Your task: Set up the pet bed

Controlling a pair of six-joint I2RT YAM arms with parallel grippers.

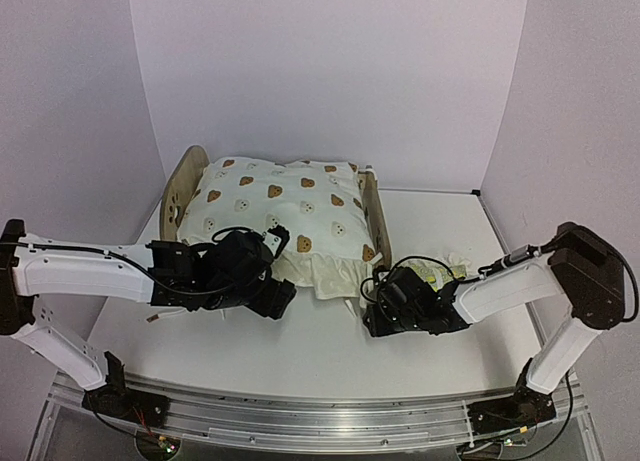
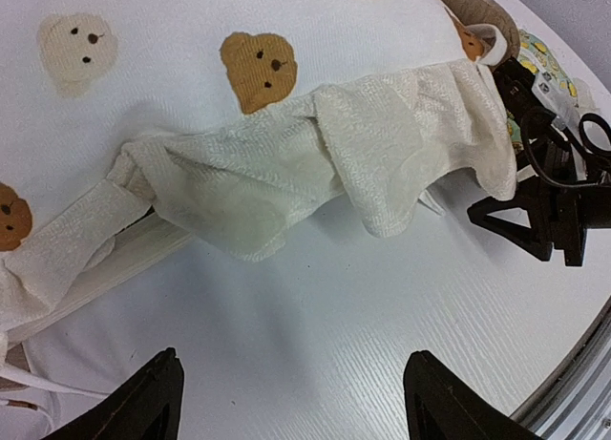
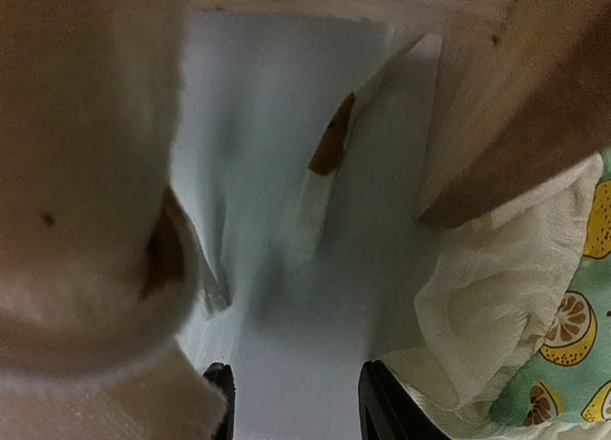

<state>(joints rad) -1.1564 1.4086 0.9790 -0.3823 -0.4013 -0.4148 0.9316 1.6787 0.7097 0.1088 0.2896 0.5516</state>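
The pet bed stands at the back left; I see its rounded wooden headboard (image 1: 183, 191) and its right rail (image 1: 375, 216), which is also close in the right wrist view (image 3: 516, 96). A cream bear-print cushion (image 1: 285, 206) lies over it, with its ruffled edge (image 2: 286, 163) hanging off the front. My left gripper (image 1: 278, 299) hovers open over bare table just before that ruffle (image 2: 296, 407). My right gripper (image 1: 376, 309) is low at the bed's front right corner. Its jaws (image 3: 298, 407) stand apart with only table between them, between the cushion (image 3: 86, 173) and the lemon-print pillow (image 3: 573, 335).
The green lemon-print pillow (image 1: 437, 273) lies on the table to the right of the bed, against my right arm. A cushion tie (image 3: 325, 173) trails on the table ahead of the right gripper. Another tie (image 2: 67, 240) lies at the cushion's front left.
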